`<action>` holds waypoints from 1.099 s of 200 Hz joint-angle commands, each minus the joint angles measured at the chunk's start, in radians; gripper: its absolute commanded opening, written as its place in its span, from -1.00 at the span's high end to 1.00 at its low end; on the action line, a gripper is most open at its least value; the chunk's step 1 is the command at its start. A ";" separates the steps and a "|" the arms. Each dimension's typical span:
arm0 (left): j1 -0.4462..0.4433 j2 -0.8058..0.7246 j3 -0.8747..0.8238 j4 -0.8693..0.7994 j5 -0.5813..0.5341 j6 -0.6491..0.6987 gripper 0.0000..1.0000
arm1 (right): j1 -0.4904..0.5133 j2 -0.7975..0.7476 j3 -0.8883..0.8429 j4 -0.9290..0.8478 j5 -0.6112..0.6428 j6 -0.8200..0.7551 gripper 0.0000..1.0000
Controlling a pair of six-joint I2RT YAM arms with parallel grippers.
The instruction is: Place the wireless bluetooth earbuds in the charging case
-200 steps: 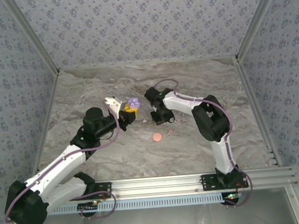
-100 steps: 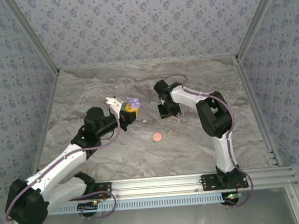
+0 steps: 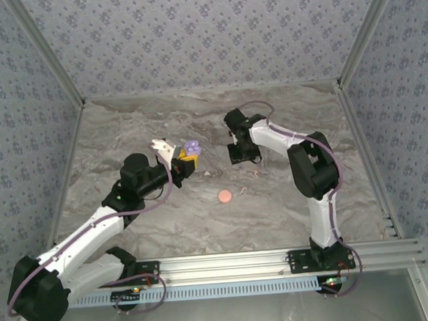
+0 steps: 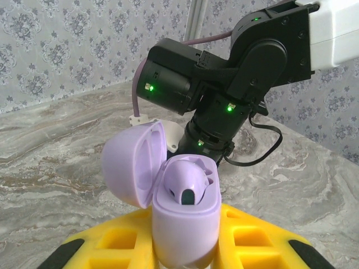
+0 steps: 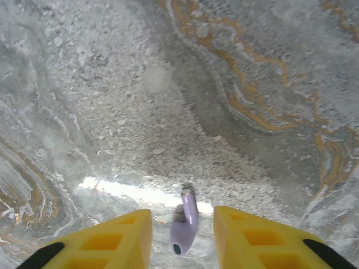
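Right wrist view: a lavender earbud [image 5: 185,223] lies right between the yellow fingers [image 5: 120,238] of the right hand [image 5: 182,212], stem pointing away. There's a gap on either side, so that hand is spread and pinching nothing. Whether the bud rests on the marble desk [image 5: 168,84] or hangs just above it, I cannot tell.

Over to the left wrist view: the charging case [image 4: 185,227] stands upright, lavender, its lid [image 4: 132,168] swung open to the left. A second earbud [image 4: 188,178] is seated in the case's open top. The left hand [image 4: 185,249] is pressed in on the case body, pinching it between its yellow fingers [image 4: 109,244]. Just behind the case looms the right arm's black wrist [image 4: 219,95], green lights glowing.

From the top external view, the left hand [image 3: 187,159] holds the case [image 3: 191,146] near the middle of the desk [image 3: 146,128]. The right hand [image 3: 242,158] is to its right, apart from it. A pink round disc [image 3: 224,196] lies nearer the bases, with tiny specks [image 3: 253,174] close by.
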 commanded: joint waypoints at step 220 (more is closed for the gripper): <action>-0.004 -0.004 0.013 0.032 0.011 0.007 0.54 | 0.072 0.155 0.144 -0.122 -0.011 -0.153 0.70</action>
